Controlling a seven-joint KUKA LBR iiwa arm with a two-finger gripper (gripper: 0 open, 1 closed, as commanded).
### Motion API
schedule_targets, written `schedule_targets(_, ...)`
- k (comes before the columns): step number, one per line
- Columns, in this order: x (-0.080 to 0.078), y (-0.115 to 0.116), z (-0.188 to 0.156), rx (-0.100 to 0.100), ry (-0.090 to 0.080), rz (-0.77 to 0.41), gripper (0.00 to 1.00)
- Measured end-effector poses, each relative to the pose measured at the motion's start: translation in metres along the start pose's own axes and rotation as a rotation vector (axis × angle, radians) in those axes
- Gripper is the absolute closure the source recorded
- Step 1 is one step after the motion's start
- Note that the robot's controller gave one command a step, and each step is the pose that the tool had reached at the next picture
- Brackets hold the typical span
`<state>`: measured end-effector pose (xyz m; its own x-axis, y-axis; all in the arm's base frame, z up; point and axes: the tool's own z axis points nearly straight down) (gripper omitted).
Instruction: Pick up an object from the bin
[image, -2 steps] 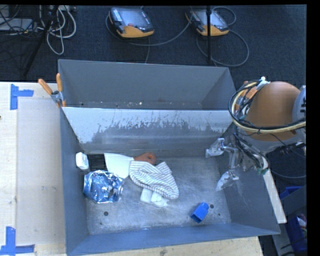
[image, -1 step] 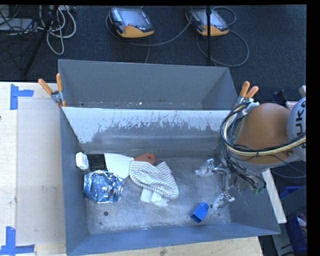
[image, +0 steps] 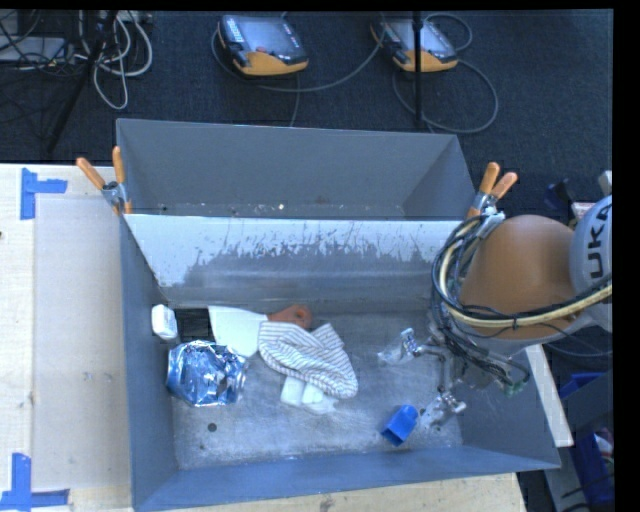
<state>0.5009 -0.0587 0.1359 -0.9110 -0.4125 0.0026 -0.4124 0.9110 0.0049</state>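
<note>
My gripper (image: 423, 377) hangs low over the right part of the bin floor. Its two metal fingertips (image: 405, 346) are spread wide apart, open, with bare floor between them. A small blue plastic piece (image: 399, 424) lies just below and left of the nearer fingertip, close to it but outside the gap. A crumpled striped grey-and-white cloth (image: 310, 358) lies in the middle of the floor, to the gripper's left.
Further left lie a crumpled shiny blue bag (image: 205, 373), a small white cap-like thing (image: 164, 321) and a wide brush with its reddish-brown handle (image: 291, 315) behind the cloth. The arm with its orange cover and cables overhangs the bin's right wall.
</note>
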Motion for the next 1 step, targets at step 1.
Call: schedule_targets(1, 0.0077, 0.0017, 0.0575, 0.008, 0.003, -0.476, 1.0)
